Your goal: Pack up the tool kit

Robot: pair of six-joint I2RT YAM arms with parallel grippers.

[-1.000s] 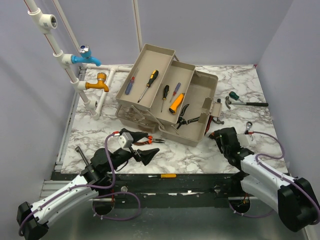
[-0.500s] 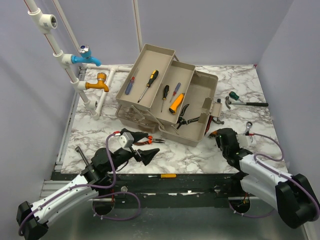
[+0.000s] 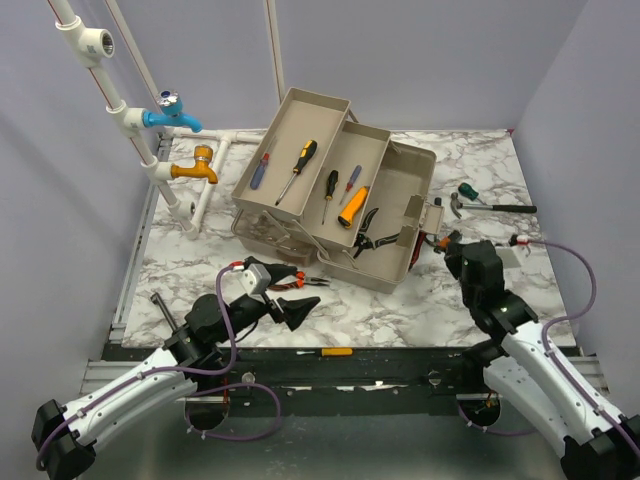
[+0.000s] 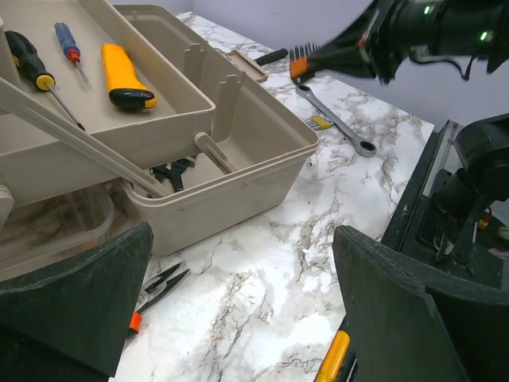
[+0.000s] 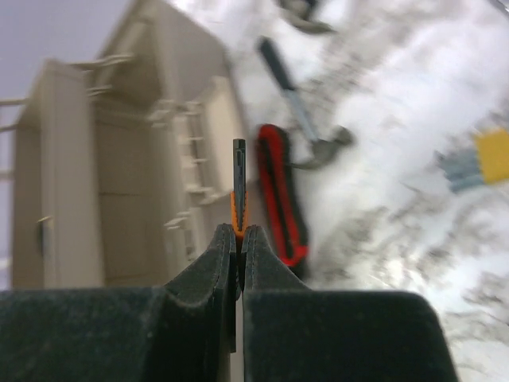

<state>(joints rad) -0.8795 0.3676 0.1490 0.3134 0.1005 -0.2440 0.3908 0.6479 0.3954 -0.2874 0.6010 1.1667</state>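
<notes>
Right fingers (image 5: pixel 199 286) pinch thin orange-black tool (image 5: pixel 238 169) near toolbox (image 5: pixel 127 183).

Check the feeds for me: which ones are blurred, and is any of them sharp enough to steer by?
Right wrist: background smeared, toolbox and hammer soft; only the right tool and its pinched thin orange-and-black piece read sharp. Left wrist: toolbox crisp, right arm slightly blurred. Top external: sharp, evenly lit, no glare.

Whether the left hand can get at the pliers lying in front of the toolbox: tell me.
Probably yes. The left hand is open, close to the pliers, which lie on bare marble with nothing over them; only the toolbox wall stands near.
</notes>
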